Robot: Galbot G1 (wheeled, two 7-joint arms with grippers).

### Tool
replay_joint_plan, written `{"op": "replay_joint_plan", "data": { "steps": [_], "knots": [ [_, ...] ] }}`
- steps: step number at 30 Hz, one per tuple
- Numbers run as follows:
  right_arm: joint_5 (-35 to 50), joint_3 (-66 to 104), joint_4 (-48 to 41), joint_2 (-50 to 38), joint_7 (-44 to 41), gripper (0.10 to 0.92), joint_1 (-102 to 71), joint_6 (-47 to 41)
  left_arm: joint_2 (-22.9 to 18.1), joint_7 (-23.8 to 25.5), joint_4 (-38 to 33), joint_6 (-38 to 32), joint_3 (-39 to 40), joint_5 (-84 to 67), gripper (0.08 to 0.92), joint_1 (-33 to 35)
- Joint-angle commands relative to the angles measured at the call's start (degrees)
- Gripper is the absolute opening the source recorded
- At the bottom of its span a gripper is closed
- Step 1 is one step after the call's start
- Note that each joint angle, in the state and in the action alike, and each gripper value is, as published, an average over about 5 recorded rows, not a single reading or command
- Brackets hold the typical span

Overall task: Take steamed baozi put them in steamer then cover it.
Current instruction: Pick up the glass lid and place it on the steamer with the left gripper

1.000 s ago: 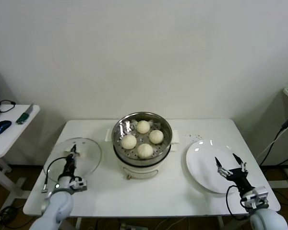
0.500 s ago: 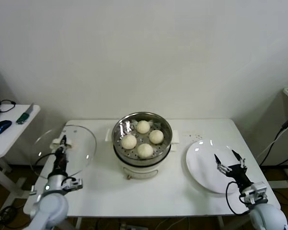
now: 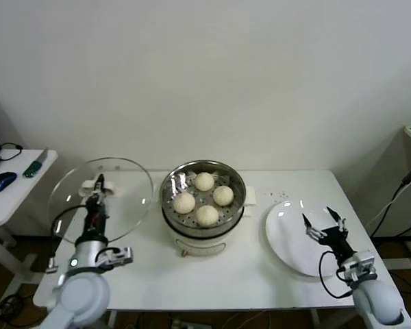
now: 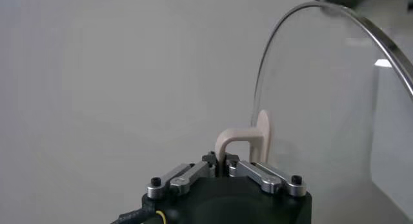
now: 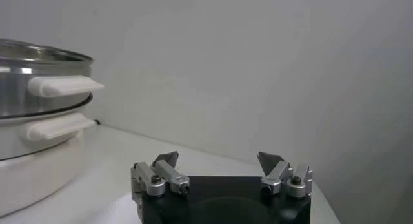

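The left gripper (image 3: 96,190), jaws clamped on the handle, had raised the glass lid (image 3: 101,195) off the table at nine o'clock of the steamer (image 3: 203,199), ready to cover four baozi (image 3: 205,199), while the right gripper (image 3: 324,224) idled open-jawed over the plate (image 3: 288,236).

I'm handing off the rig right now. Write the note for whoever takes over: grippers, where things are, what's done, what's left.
Left gripper: shut on the handle of the glass lid, holding it raised and tilted, left of the steamer.
Right gripper: open, holding nothing, over the white plate.
Steamed baozi: all four sit inside the steamer, which stands mid-table.
Done: buns loaded, lid picked up.
Left: carry the lid over the steamer, level it, set it on the rim, release.
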Motion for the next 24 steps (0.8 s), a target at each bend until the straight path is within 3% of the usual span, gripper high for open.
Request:
{"op": "replay_joint_plan", "data": {
  "steps": [1, 7, 16, 24],
  "knots": [
    [-0.65, -1.01, -1.48, -0.24, -0.22, 0.823, 2.15, -0.16, -6.35, 12.17, -0.73, 5.09, 18.74, 10.18, 0.153, -16.64],
    [-1.44, -0.89, -1.43, 0.28, -0.02, 0.823, 2.33, -0.34, -13.37, 14.65, 6.16, 5.09, 24.97, 12.2, 0.153, -24.0],
    [-2.5, 0.98, -1.71, 0.88, -0.08, 0.823, 0.98, 0.21, -25.13, 15.08, 15.41, 5.09, 27.32, 15.47, 0.153, -27.12],
    [-2.84, 1.82, -1.83, 0.97, -0.35, 0.823, 0.38, 0.58, -29.63, 16.67, 19.86, 5.09, 26.77, 16.17, 0.153, -26.65]
  ]
}}
